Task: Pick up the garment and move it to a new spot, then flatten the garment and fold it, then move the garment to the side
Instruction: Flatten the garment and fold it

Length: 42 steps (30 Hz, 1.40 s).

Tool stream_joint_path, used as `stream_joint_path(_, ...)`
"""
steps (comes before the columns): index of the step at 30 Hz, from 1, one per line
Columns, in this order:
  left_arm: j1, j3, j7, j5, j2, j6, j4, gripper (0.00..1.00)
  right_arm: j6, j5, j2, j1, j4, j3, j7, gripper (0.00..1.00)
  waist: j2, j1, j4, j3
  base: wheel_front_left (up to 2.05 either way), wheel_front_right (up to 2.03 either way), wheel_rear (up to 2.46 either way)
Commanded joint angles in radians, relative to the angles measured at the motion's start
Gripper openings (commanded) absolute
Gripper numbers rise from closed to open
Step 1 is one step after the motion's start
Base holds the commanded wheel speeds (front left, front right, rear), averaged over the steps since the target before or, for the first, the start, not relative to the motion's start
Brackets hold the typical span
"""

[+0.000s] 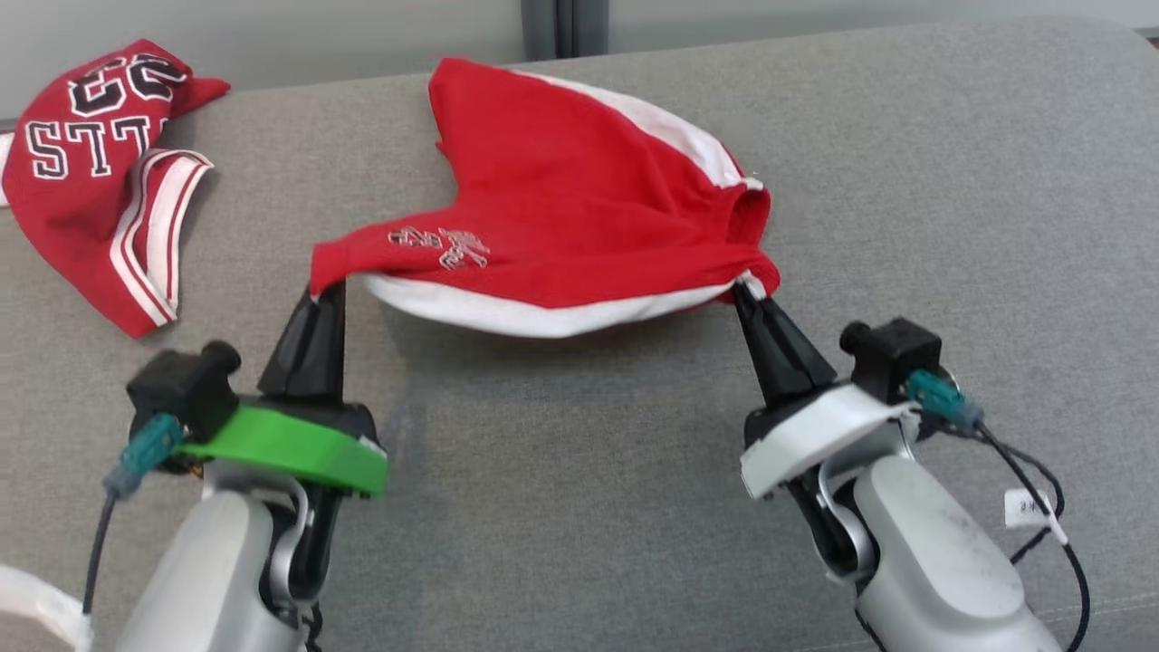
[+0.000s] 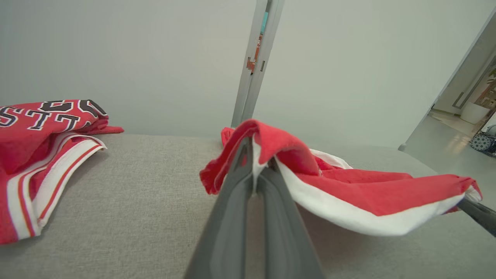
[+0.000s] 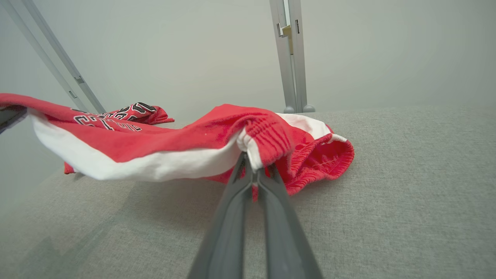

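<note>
The garment [image 1: 561, 208], a pair of red shorts with white side panels and a small white print, is stretched between the two hands over the middle of the grey cloth-covered desk [image 1: 579, 507]. The left hand [image 1: 328, 294] is closed on the garment's left corner, its dark fingers pinching red and white cloth. The right hand [image 1: 748, 292] is clamped the same way on the right corner, at the gathered elastic waistband. The near white hem hangs in a shallow curve between the two grips, clear of the desk, with a shadow beneath it. The rest of the cloth slopes away, and one red point reaches toward the desk's far edge.

In the left wrist view, the left hand [image 2: 255, 162] has the cloth folded over its tips and the garment [image 2: 348, 190] runs off to the right. In the right wrist view, the right hand [image 3: 254, 170] grips beside the ribbed waistband, part of which rests on the desk [image 3: 387, 193].

A second red garment [image 1: 90, 172], with black-and-white lettering and striped trim, lies crumpled at the desk's far left corner, well apart.
</note>
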Motion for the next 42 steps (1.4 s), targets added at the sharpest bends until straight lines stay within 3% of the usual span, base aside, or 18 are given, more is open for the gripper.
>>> stream_joint_path(1, 0.058, 0.000, -0.004, 0.000, 0.008, 0.015, -0.042, 0.00, -0.001, -0.007, -0.004, 0.050, -0.030, -0.002, -0.003, 0.00, 0.0000, -0.0001, 0.018, -0.055, 0.00, 0.00, 0.00)
stream_joint_path(7, 0.267, -0.004, 0.025, -0.006, 0.032, 0.093, -0.258, 0.00, -0.001, 0.019, -0.017, 0.228, -0.166, -0.005, 0.008, 0.00, 0.0000, -0.0001, 0.020, -0.146, 0.00, 0.00, 0.00)
stream_joint_path(14, 0.452, -0.019, 0.111, 0.011, 0.085, 0.180, -0.511, 0.00, -0.001, 0.064, -0.052, 0.443, -0.409, -0.050, 0.107, 0.00, 0.0000, -0.0001, 0.004, -0.198, 0.00, 0.00, 0.00)
stream_joint_path(19, 0.514, -0.020, 0.171, -0.004, 0.113, 0.212, -0.573, 0.00, -0.001, 0.084, -0.053, 0.553, -0.538, -0.085, 0.193, 0.00, 0.0000, -0.0001, -0.017, -0.187, 0.00, 0.00, 0.00)
stream_joint_path(27, 0.456, -0.010, 0.188, -0.048, 0.084, 0.210, -0.460, 0.00, -0.001, 0.102, -0.031, 0.522, -0.486, -0.076, 0.222, 0.00, 0.0000, -0.0001, -0.036, -0.136, 0.00, 0.00, 0.00)
stream_joint_path(42, -0.129, -0.071, 0.288, 0.007, -0.001, 0.123, 0.073, 0.00, -0.001, 0.212, 0.027, 0.225, -0.150, -0.093, 0.135, 0.00, 0.0000, -0.0001, -0.086, 0.051, 0.00, 0.00, 0.00)
